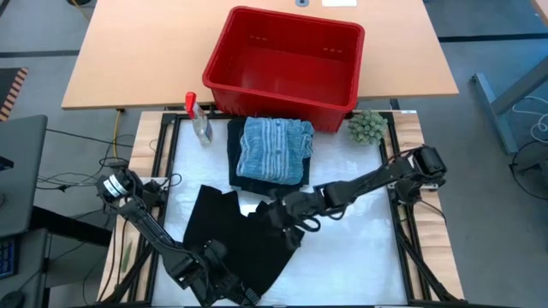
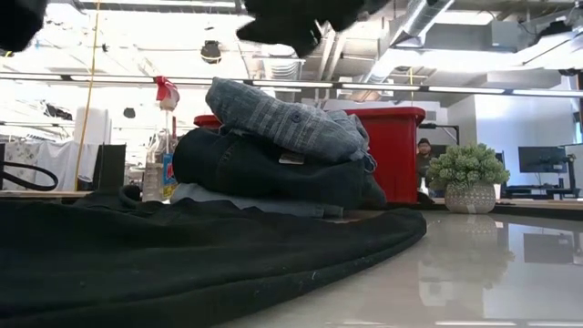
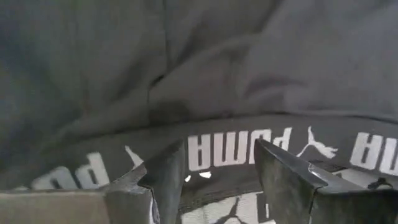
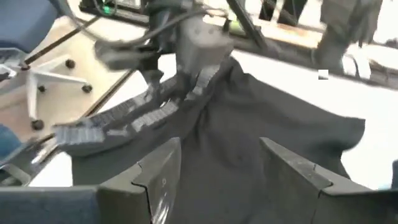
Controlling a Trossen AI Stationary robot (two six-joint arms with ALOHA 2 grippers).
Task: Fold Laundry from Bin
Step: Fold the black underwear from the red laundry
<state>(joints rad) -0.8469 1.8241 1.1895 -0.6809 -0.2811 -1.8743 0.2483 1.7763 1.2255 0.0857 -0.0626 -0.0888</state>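
A black garment (image 1: 231,231) with a PUMA waistband (image 3: 236,149) lies spread on the white table's left half. My left gripper (image 1: 235,291) is at its near edge, open, with its fingers on either side of the waistband (image 4: 124,118). My right gripper (image 1: 284,221) hangs open above the garment's right edge, clear of it (image 2: 282,27). Behind, a folded stack rests on the table: a grey-blue denim-like piece (image 1: 274,147) on a dark one (image 2: 264,173), with light blue (image 2: 237,202) lowest. The red bin (image 1: 282,60) stands at the far edge. My left gripper points steeply down at the waistband's printed strip (image 3: 214,152), which runs across the gap between its open fingers. Whether the fingertips (image 3: 165,174) touch the cloth, I cannot tell. The garment lies on the table.
A clear spray bottle with a red top (image 1: 199,115) stands left of the stack. A small green potted plant sits right of it. Bare white table (image 1: 360,248) lies to the right of the black garment. A person (image 2: 424,150) shows far behind the bin.
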